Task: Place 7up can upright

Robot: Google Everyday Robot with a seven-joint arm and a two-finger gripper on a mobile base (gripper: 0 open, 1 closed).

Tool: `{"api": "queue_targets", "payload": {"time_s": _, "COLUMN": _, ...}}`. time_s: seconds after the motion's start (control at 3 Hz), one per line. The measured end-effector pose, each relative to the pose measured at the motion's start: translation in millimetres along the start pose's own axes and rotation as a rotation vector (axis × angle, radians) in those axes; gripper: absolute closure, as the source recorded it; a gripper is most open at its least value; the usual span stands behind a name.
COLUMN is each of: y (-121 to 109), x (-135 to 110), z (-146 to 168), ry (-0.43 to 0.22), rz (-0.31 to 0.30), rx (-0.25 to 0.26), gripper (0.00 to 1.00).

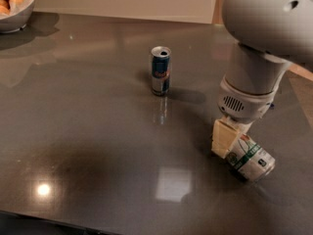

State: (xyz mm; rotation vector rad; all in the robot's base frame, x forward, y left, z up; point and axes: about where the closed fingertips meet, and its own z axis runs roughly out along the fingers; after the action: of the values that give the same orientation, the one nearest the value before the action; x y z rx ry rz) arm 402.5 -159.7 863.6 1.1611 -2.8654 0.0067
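Observation:
The 7up can (250, 160), white with a green band, is held on its side just above the dark table (98, 131) at the right. My gripper (234, 143) hangs from the big white arm (264, 43) right over the can's left end. One cream finger (224, 138) presses against that end and the other finger is hidden behind the can. The gripper looks shut on the can, which is slightly tilted with a dark shadow under it.
A slim blue-and-silver can (160, 70) stands upright mid-table, to the left of and behind the gripper. A bowl of round fruit (13, 4) sits at the far left corner. A pale wall runs along the table's back edge.

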Motion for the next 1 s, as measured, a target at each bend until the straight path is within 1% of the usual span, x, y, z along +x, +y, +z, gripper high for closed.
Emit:
{"api": "queue_targets", "payload": {"time_s": 0.33, "y": 9.5, "x": -22.4, "z": -22.1, "ry": -0.087, "rz": -0.103, "rx": -0.037, "gripper": 1.00}}
{"api": "queue_targets", "payload": {"time_s": 0.67, "y": 18.0, "x": -40.6, "z": -43.7, "ry": -0.224, "rz": -0.229, "rx": -0.082, "gripper": 1.00}}
{"api": "queue_targets", "payload": {"time_s": 1.0, "y": 25.3, "x": -51.3, "z": -60.6, "ry": -0.376, "rz": -0.350, "rx": -0.118, "gripper": 1.00}}
